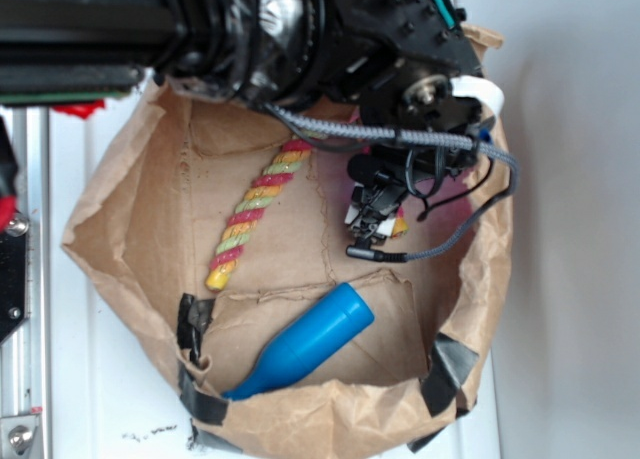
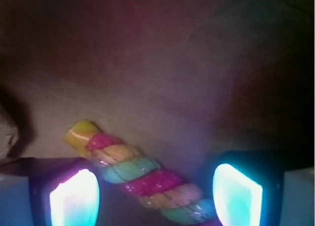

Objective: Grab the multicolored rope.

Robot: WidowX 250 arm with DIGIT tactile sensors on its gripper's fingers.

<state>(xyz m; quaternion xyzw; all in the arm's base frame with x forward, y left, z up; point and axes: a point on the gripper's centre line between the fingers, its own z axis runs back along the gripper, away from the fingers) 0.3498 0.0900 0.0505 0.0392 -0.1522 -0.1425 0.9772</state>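
Closest to the wrist camera, two glowing finger pads (image 2: pixel 75 199) stand at the bottom corners of the frame, one left and one right, lit pale cyan and white. The gripper (image 2: pixel 156 199) is spread wide, with clear space between the pads, and it grips nothing. Between the pads and just beyond them lies the multicolored rope (image 2: pixel 142 179), running diagonally from lower right to upper left across the brown floor. Its twisted strands show pink-red, orange-yellow and pale green, and it ends in a yellow tip at the upper left. Whether the pads touch the rope cannot be told from this view. Farther back the brown paper surface fades into dark blur.

In the exterior view, the black robot arm (image 1: pixel 300 29) crosses the top of the frame, nearest the camera, with a grey braided cable (image 1: pixel 380 131) draped under it. The gripper (image 1: pixel 375 219) hangs inside a brown paper bag (image 1: pixel 110 239) whose rim is rolled down and patched with black tape (image 1: pixel 445 374). On the bag floor the rope (image 1: pixel 255 211) lies slightly curved, left of the gripper, from below the arm toward the lower left. Well apart from it, near the bag's lower wall, a blue plastic pin (image 1: pixel 305 341) rests on its side.
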